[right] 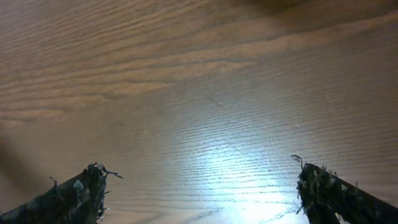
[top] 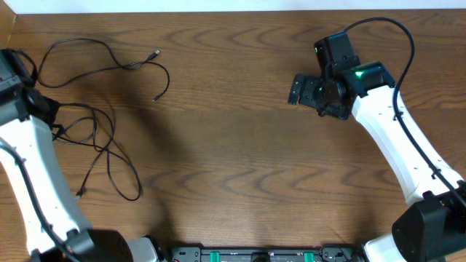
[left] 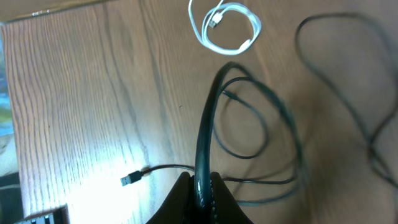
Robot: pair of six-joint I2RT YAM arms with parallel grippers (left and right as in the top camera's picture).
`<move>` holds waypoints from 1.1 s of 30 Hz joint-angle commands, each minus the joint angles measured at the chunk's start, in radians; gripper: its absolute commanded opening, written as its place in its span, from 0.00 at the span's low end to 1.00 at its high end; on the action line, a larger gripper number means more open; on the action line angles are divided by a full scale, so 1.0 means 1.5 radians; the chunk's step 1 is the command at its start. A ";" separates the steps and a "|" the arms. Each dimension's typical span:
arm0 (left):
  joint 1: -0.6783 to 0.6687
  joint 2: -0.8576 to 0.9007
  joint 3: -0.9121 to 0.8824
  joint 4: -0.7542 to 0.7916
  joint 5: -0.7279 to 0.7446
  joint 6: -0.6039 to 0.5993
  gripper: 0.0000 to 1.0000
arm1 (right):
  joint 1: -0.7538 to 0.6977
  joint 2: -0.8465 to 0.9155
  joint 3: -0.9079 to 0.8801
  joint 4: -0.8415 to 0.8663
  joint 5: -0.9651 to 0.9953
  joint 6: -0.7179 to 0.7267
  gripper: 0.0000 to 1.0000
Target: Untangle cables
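Two black cables lie loose on the wooden table [top: 240, 164], both close to the left gripper [left: 200, 188].

Left gripper: jaws pressed together, clamped on a strand of black cable [left: 203, 134]. The strand rises from the fingers and bends off into slack loops on the wood.

First black cable [top: 135, 66], overhead view: strung out beyond the left gripper toward mid-table, small plug ends lying free.

Second black cable [top: 138, 188]: looped just beside the left gripper, one run trailing off toward the near edge.

White cable [left: 224, 28], left wrist view: small flat coil lying past the black loop, farther from the left gripper. Cannot tell whether coil and loop touch.

USB plug [left: 130, 179]: flat on the wood, just beside the left gripper's fingers.

Right gripper [top: 297, 89] [right: 205, 198]: well apart from the left gripper, across the table. Jaws wide apart, bare wood showing between the fingers.
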 commanded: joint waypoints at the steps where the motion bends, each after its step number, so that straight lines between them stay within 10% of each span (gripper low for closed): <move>1: 0.012 0.037 0.006 -0.005 -0.025 -0.003 0.08 | -0.005 0.004 0.000 0.002 -0.001 -0.023 0.96; 29: 0.222 0.332 -0.014 -0.014 0.096 0.030 0.09 | -0.005 0.004 0.000 0.024 -0.002 -0.025 0.96; 33: 0.241 0.336 -0.015 -0.005 0.131 0.029 0.65 | -0.005 0.004 0.000 0.024 -0.002 -0.025 0.96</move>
